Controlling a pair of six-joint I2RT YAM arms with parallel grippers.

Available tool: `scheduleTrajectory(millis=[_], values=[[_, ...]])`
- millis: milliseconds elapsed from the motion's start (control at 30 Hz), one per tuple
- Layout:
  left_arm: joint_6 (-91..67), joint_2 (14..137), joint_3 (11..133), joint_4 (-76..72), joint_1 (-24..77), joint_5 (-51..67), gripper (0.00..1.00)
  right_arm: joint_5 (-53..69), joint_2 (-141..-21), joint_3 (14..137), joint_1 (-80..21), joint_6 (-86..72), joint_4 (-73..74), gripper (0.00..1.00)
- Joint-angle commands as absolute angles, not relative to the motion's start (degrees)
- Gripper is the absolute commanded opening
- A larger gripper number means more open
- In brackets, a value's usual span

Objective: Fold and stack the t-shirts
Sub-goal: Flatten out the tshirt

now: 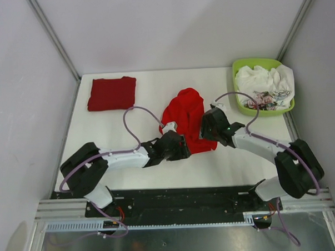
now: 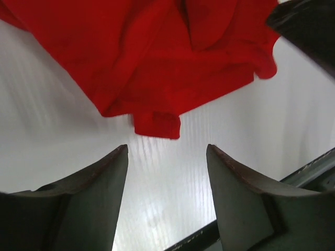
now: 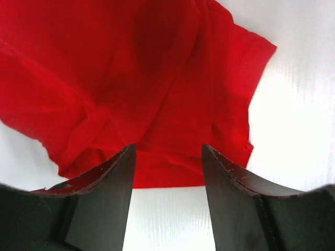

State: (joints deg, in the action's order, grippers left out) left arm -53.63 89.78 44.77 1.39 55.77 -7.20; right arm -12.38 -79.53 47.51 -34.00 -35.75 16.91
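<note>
Top view catches what the wrist cams miss: a darker red tee (image 1: 112,93), folded flat and square, at the table's (image 1: 155,92) far-left corner. The bright red t-shirt (image 1: 185,116) lies rumpled and creased mid-table. Left claw (image 2: 167,151) gapes just short of its hem, and right claw (image 3: 168,151) is spread apart over the soft cloth.

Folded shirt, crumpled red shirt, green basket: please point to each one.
Folded shirt (image 1: 112,93): top view, middle of the cloth.
Crumpled red shirt (image 1: 186,112): top view, upper middle part.
Green basket (image 1: 253,61): top view, far rim.
</note>
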Motion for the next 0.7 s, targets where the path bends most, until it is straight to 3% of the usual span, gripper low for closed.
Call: scheduleTrajectory(millis=[0,267,467,533,600,667], values=[[-57.82,90.68,44.5,-6.84,55.99,-12.32,0.65,-11.52,-84.58,48.43,-34.67,-34.66,8.84,0.59],[-58.52,90.96,43.46,-6.34,55.99,-14.39,0.42,-18.2,-92.08,53.54,-39.4,-33.87,10.97,0.62],[-58.81,89.31,42.36,-4.18,55.9,-17.2,0.3,-21.0,-95.34,56.16,-40.81,-33.65,12.17,0.62],[-58.32,89.61,42.56,-4.08,55.88,-17.0,0.34,-21.4,-96.28,56.82,-40.86,-33.77,12.47,0.61],[-57.98,90.45,43.12,-4.12,55.89,-16.25,0.48,-21.94,-96.45,57.36,-40.87,-33.78,13.33,0.61],[-57.69,91.48,43.83,-4.35,55.9,-15.51,0.54,-22.16,-96.4,57.58,-40.93,-33.51,13.4,0.59]])
